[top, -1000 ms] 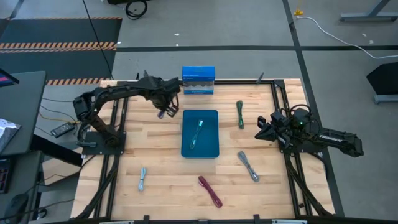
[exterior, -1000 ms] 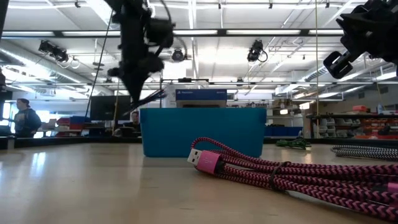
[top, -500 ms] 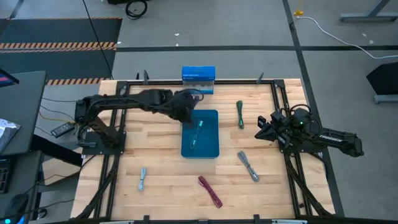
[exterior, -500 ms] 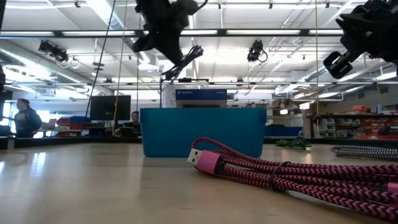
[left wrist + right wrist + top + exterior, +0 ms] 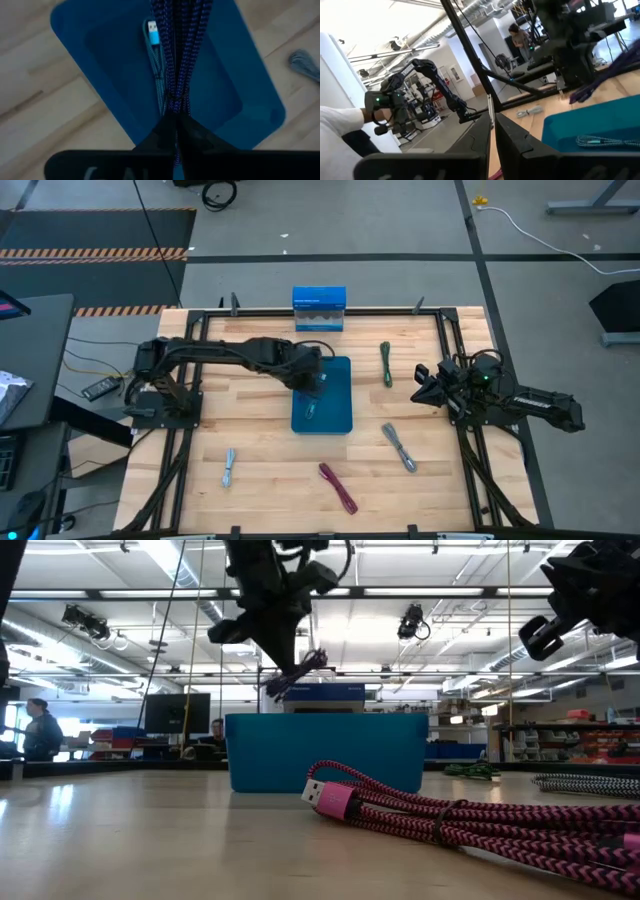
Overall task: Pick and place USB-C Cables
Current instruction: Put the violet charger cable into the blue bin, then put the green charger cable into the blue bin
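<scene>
My left gripper (image 5: 313, 376) hovers over the blue tray (image 5: 340, 420), shut on the purple cable bundle (image 5: 177, 50), which also shows in the low view (image 5: 297, 673). A teal cable (image 5: 156, 65) lies flat inside the tray. On the wood lie the green cable (image 5: 386, 364), the grey cable (image 5: 398, 447), the pale blue cable (image 5: 229, 467) and the magenta cable (image 5: 338, 487), the last one close up in the low view (image 5: 450, 825). My right gripper (image 5: 420, 387) waits shut at the table's right side. My left gripper pinches the purple bundle between its two fingers (image 5: 162, 132) near one end (image 5: 174, 107). The fingers come from above, lying along the bundle. The bundle is lifted clear and slants out below the fingers above the tray, over the teal cable.
A blue box (image 5: 319, 310) stands at the far edge behind the tray. Dark frame rails (image 5: 455, 440) run along the table's left and right sides. Bare wood lies left of the tray (image 5: 240, 415). People show in the room beyond (image 5: 40, 730).
My left gripper, holding the purple bundle throughout, has travelled from beyond the tray's far-left corner toward the right and near edge until it is over the tray. Over the last half second it has dropped a little toward the tray. The right arm has kept still.
</scene>
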You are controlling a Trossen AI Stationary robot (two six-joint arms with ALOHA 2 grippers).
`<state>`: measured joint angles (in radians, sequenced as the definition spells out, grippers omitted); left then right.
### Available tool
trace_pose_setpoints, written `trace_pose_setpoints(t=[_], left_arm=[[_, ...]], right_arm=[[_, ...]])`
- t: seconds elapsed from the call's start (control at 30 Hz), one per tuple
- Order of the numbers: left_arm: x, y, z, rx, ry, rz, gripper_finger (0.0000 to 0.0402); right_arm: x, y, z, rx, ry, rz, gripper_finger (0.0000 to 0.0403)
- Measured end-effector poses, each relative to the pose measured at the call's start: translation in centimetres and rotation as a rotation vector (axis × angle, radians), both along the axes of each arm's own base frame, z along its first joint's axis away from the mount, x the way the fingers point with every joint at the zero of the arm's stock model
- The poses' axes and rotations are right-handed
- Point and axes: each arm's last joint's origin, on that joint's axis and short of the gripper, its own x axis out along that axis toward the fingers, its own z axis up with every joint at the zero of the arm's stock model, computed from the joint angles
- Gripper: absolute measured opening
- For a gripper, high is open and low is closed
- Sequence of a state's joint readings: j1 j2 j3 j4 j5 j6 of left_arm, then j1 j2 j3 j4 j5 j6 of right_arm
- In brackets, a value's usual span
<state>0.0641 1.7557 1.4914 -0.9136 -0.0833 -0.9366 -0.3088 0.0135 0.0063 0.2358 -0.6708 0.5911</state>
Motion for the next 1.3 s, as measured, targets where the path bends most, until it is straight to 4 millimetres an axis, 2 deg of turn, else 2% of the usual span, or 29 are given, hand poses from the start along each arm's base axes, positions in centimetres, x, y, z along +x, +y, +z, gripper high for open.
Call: trace_pose_setpoints(t=[0.33, 0.57, 0.8, 1.0, 1.3], left_arm=[[0.7, -0.3, -1.7, -0.047, 0.040, 0.081, 0.0013], [1.3, -1.4, -2.3, -0.078, 0.029, 0.133, 0.0013], [1.9, -3.0, -3.9, -0.110, 0.063, 0.236, 0.0018], [1.9, -3.5, -4.5, -0.103, 0.094, 0.252, 0.0060], [2.0, -2.8, -4.4, -0.035, 0.078, 0.194, 0.0133]], right_arm=[[-0.1, 0.0, 0.5, -0.062, -0.075, -0.021, 0.0032], [-0.1, -0.3, 0.9, -0.048, -0.114, -0.122, 0.0032], [-0.2, -0.4, 1.2, -0.081, -0.168, -0.202, 0.0032], [-0.2, -0.4, 1.2, -0.198, -0.202, -0.232, 0.0032], [-0.2, -0.4, 1.2, -0.203, -0.201, -0.231, 0.0032]])
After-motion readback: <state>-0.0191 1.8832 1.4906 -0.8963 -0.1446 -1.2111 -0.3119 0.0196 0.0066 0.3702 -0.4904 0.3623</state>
